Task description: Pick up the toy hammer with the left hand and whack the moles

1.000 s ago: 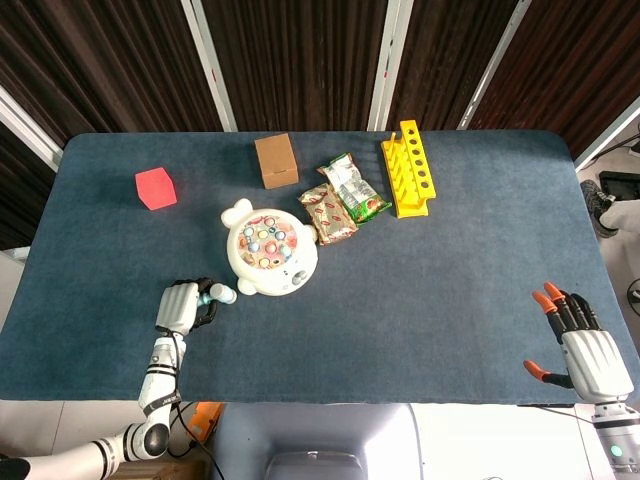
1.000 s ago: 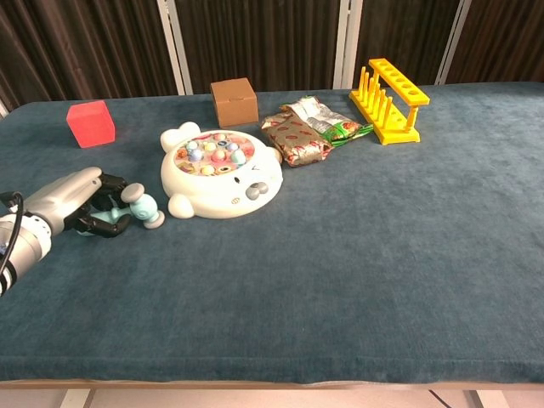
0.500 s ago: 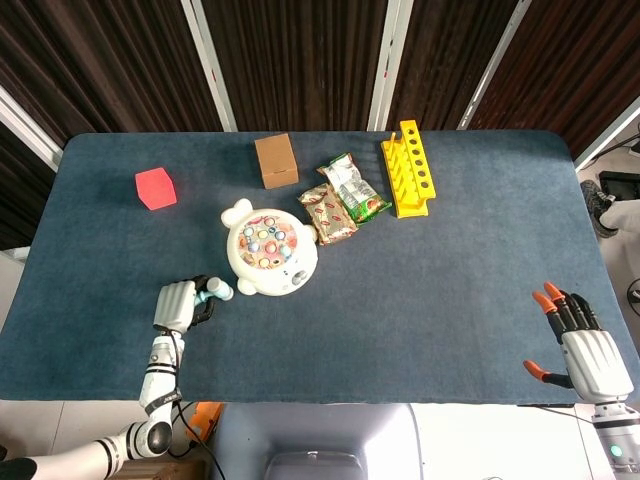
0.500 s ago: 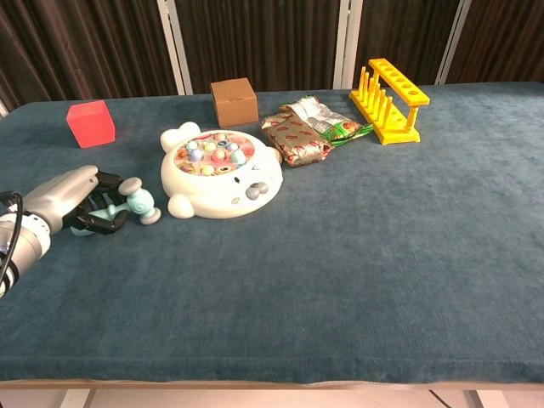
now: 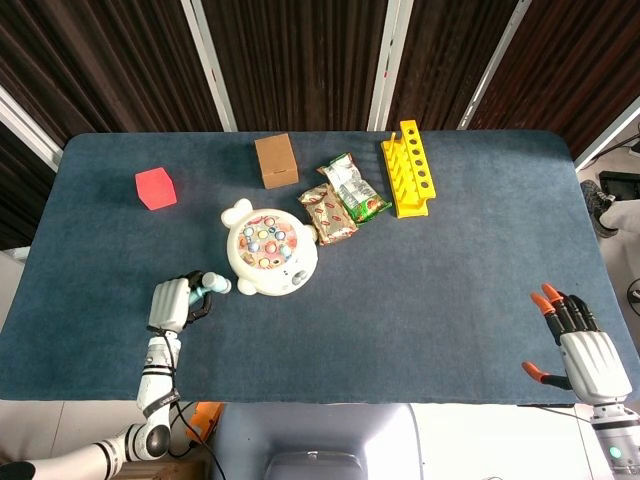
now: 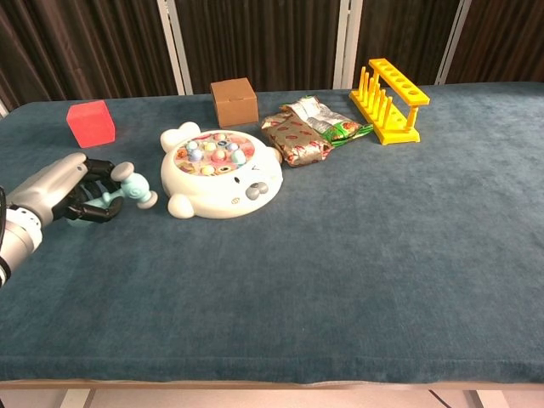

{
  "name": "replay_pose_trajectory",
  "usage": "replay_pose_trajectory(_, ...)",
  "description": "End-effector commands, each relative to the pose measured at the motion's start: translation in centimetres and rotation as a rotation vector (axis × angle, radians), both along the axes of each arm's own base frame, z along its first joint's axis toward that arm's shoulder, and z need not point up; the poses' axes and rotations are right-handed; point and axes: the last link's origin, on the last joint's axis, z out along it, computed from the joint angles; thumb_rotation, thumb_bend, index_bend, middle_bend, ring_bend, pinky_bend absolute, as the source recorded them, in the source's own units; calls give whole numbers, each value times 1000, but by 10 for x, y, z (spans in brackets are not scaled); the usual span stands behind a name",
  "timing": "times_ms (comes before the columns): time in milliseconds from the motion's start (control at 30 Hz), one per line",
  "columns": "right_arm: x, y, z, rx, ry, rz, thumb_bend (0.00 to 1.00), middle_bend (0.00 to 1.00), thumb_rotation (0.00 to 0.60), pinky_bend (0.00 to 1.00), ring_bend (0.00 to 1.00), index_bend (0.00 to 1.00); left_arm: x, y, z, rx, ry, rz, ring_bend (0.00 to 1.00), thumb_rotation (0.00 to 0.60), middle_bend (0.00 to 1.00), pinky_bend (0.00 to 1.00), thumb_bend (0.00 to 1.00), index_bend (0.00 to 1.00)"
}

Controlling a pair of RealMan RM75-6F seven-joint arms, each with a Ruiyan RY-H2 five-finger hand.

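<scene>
Nearest the robot, the right robot hand sits at the near right corner of the blue tabletop, fingers spread wide with orange tips, holding nothing; only the head view shows it.

On the near left, the left robot hand has its dark fingers curled around the handle of the toy hammer. The hammer's pale teal head sticks out toward the right, past the fingers, just beside the mole game but apart from it. In the chest view the hammer seems raised a little off the cloth, though that is hard to tell for sure.

A bit further in stands the white mole game, shaped like a bear's face, with small coloured moles set in its round top.

Behind it, to the right, two snack packets lie touching each other. Further left, well apart from the rest, is a red cube. Toward the far edge stands a brown cardboard box, and on the far right a yellow rack with upright pegs
</scene>
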Motion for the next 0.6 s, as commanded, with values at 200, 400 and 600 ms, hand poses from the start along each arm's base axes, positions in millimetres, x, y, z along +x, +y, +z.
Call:
replay_pose_trajectory(200, 0, 0, -2, 13, 2, 1, 217, 0, 600, 0, 0, 0, 16, 5, 24, 17, -132, -43, 766, 600, 812, 1000, 817, 574)
replay_pose_trajectory(400, 0, 0, -2, 15, 3, 0, 217, 0, 600, 0, 0, 0, 27, 12, 31, 19, -143, -61, 829, 600, 846, 1000, 823, 568)
replay_pose_trajectory(600, 1, 1, -1, 16, -2, 0, 217, 0, 600, 0, 0, 0, 62, 55, 50, 26, -62, -78, 896, 600, 879, 1000, 827, 564)
